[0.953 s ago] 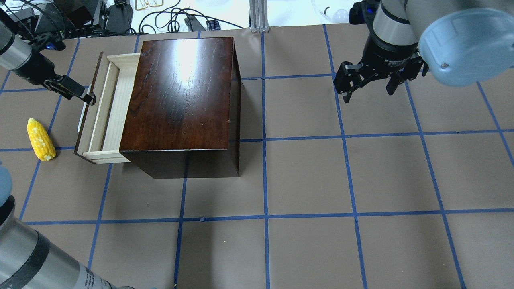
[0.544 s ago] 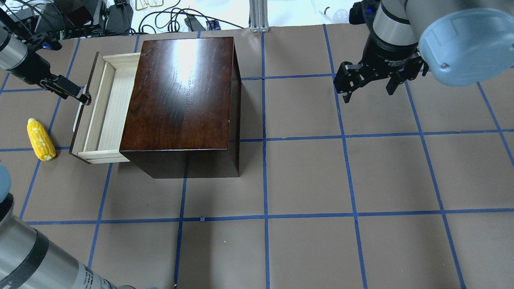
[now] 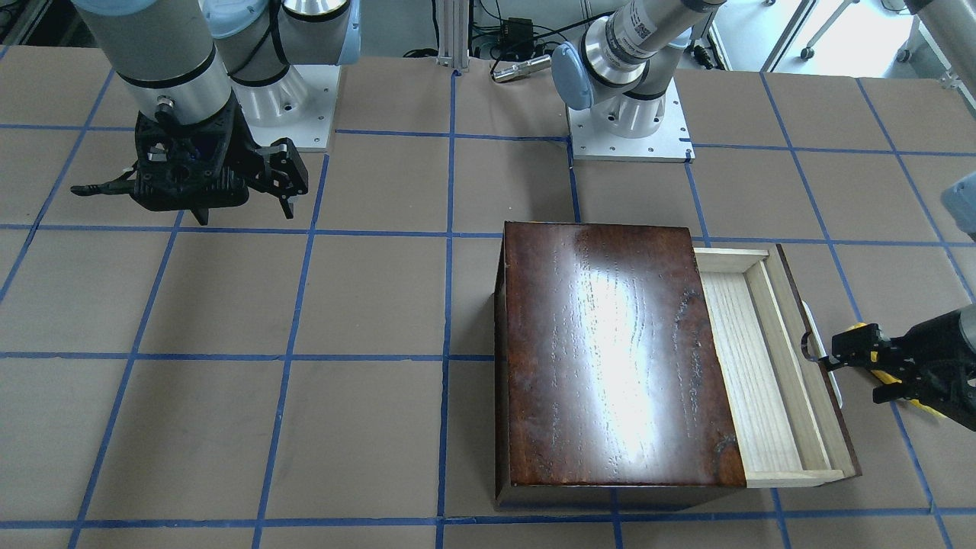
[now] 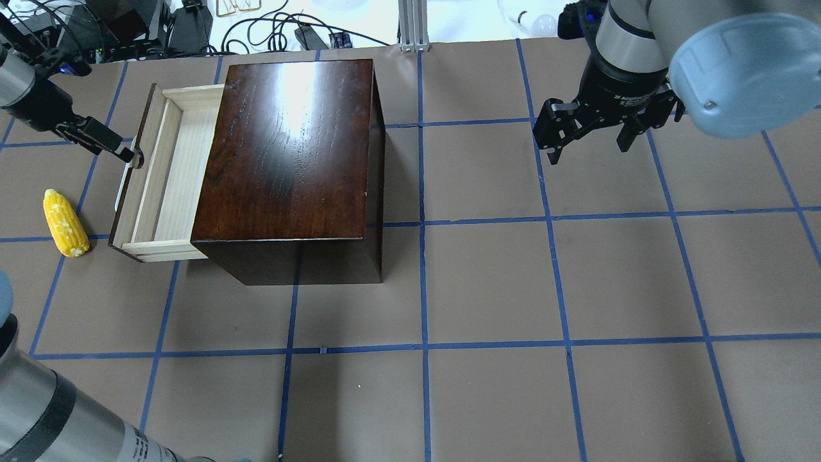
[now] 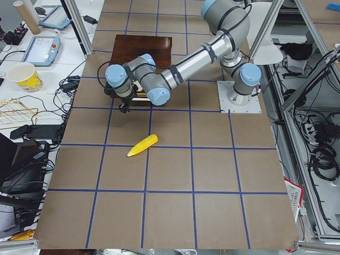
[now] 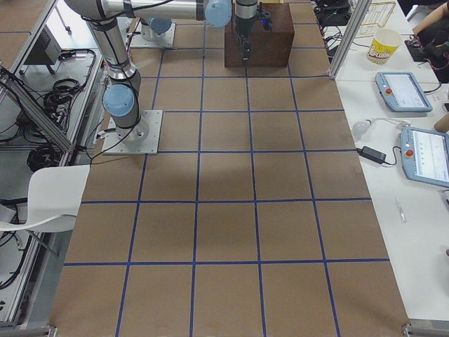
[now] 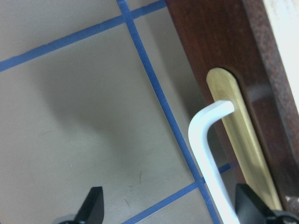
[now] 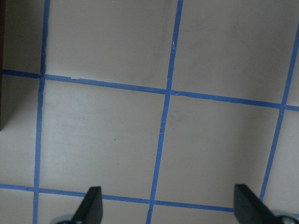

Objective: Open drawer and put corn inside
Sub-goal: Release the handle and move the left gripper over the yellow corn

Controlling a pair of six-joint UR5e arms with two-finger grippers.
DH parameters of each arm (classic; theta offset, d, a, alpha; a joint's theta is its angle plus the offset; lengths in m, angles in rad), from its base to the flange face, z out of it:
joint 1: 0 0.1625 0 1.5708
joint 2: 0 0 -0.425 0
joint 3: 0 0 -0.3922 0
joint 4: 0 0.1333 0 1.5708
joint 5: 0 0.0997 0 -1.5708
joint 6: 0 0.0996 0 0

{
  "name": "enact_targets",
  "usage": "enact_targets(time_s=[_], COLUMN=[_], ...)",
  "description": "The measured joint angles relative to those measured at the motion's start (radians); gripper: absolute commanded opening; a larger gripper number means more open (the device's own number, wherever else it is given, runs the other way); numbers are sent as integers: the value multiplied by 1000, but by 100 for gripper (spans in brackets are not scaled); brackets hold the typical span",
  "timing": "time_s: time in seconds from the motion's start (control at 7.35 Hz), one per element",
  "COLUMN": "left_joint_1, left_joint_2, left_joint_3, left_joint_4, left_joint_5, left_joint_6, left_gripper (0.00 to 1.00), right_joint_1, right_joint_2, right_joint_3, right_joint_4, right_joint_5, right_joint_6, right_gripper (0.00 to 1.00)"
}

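The dark-brown box [image 4: 288, 147] stands at the table's left. Its pale wooden drawer [image 4: 173, 173] is pulled partly out to the left and is empty; it also shows in the front view [image 3: 755, 366]. My left gripper [image 4: 131, 156] is open at the drawer's front. In the left wrist view the white loop handle [image 7: 205, 154] lies between its spread fingers, close to the right one. The yellow corn [image 4: 64, 223] lies on the table left of the drawer; in the front view it is mostly hidden behind the left gripper [image 3: 835, 358]. My right gripper [image 4: 590, 151] is open and empty, hovering at the far right.
Blue tape lines grid the brown table. An aluminium post [image 4: 414, 25] and cables sit beyond the far edge. The two arm bases [image 3: 629, 130] are bolted at the robot's side. The right wrist view shows only bare table under the right gripper [image 8: 170, 205].
The drawer has slid further out to the left, and my left gripper at its handle has moved left with it. The corn and the right arm have not moved.
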Motion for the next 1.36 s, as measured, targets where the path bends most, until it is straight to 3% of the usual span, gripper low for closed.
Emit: enact_targets(time_s=[0.54,0.95,1.36], left_joint_1=[36,155,186], left_joint_2=[53,37,7], left_joint_3=[6,-1,-16], left_joint_4=[-6,3,10], left_joint_5=[74,81,81], left_joint_6=[-160,-297,-499], left_gripper=[100,100,100], right_joint_1=[0,0,-2], right_joint_2=[0,0,0], right_joint_3=[0,0,0], right_joint_4=[0,0,0], right_joint_5=[0,0,0], right_joint_6=[0,0,0], right_gripper=[100,100,100])
